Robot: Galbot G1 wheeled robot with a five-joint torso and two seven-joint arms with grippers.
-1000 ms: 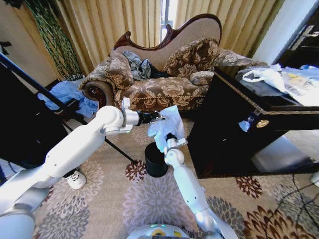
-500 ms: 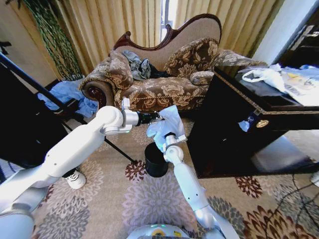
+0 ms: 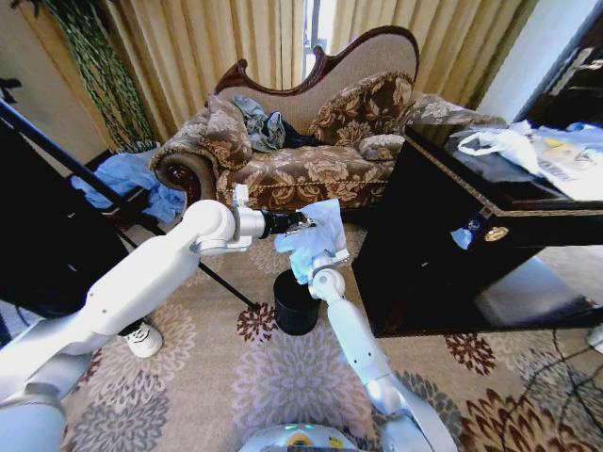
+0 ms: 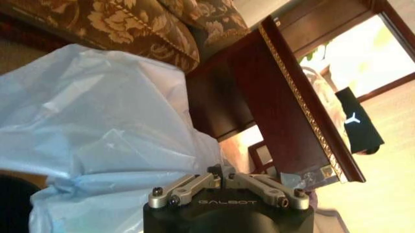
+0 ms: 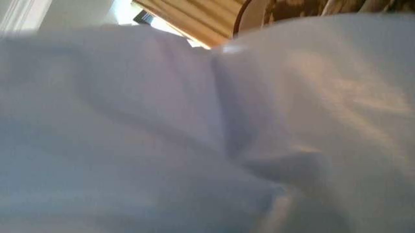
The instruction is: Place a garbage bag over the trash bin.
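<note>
Garbage bag (image 3: 313,235) hangs above the trash bin (image 3: 296,303), left pincer (image 4: 220,175) pinched closed on it.

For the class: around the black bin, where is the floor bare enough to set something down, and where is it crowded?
Bare carpet lies in front of the trash bin, between the two arms. It is crowded above the bin: the left gripper and the right gripper hold the garbage bag there. The dark cabinet hems the right side, the sofa the back.

A living room: ornate floral sofa (image 3: 301,141), gold curtains (image 3: 207,47), patterned carpet (image 3: 283,377)
</note>
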